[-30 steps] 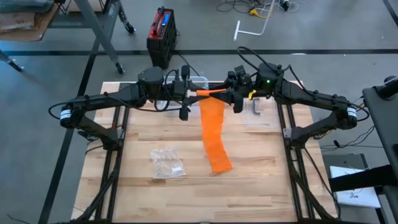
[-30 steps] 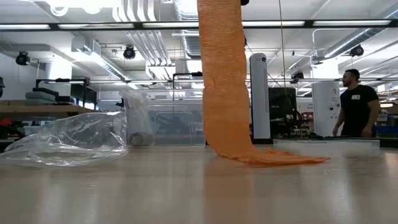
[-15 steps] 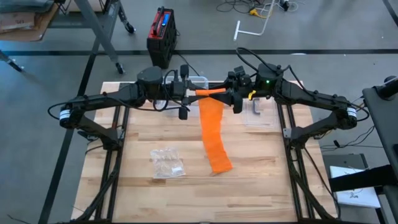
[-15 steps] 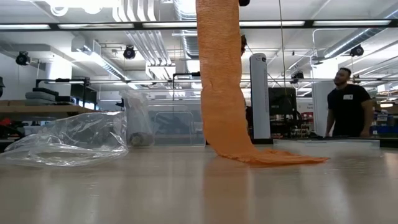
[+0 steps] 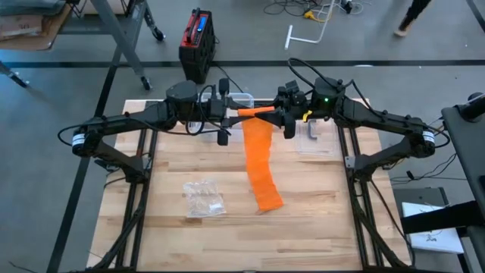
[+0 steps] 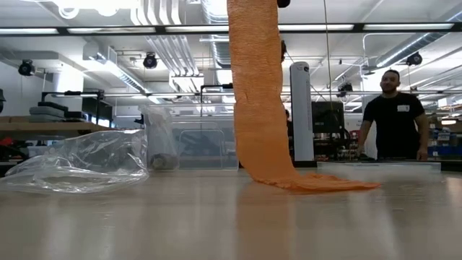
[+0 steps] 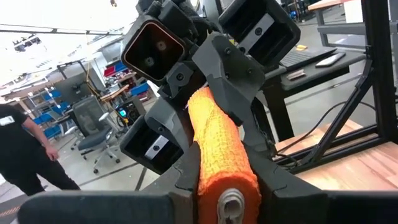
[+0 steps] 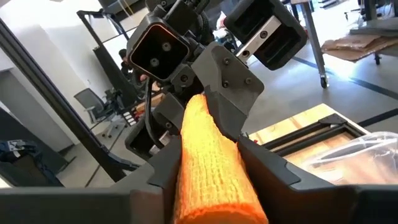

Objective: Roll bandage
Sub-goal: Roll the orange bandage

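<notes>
- Bandage [image 5: 260,163]: bright orange w/ fine crinkled weave, roll & hanging strip alike.
- Table [image 5: 318,205]: pale wood planks, black frame.
- Arms, left gripper [image 5: 229,114] & right gripper [image 5: 279,115]: dark grey/black.
- Plastic bag [image 5: 204,199]: clear.
- Box [image 5: 196,44] on floor: red & black, blue top.
- Person [image 6: 394,124] in bkgd: black shirt.

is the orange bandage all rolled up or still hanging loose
Mostly loose: the orange bandage hangs from a short roll held between both hands, its tail lying on the table.
</notes>
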### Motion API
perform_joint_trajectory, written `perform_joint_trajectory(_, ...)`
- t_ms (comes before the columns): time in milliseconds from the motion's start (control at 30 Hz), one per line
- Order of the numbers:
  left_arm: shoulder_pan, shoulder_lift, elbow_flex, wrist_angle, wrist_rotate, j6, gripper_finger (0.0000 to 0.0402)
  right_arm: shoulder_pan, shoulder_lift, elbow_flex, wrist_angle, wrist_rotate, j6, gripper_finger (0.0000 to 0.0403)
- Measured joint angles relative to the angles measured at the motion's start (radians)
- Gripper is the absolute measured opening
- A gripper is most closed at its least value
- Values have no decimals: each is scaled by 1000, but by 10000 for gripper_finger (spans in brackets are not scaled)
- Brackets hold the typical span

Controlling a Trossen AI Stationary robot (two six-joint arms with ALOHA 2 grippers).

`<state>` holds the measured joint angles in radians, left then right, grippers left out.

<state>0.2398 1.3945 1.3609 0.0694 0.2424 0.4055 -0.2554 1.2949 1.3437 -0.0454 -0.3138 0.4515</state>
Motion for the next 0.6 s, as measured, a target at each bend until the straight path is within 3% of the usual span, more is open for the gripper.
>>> perform_joint_trajectory(233,0,-22,0,-32,-10,-119,118,3,0,-28,61,48,-130,75)
perform_joint_trajectory(600,1,-67,0,-109,-4,-426,235,3,0,-31,63,52,-445,73)
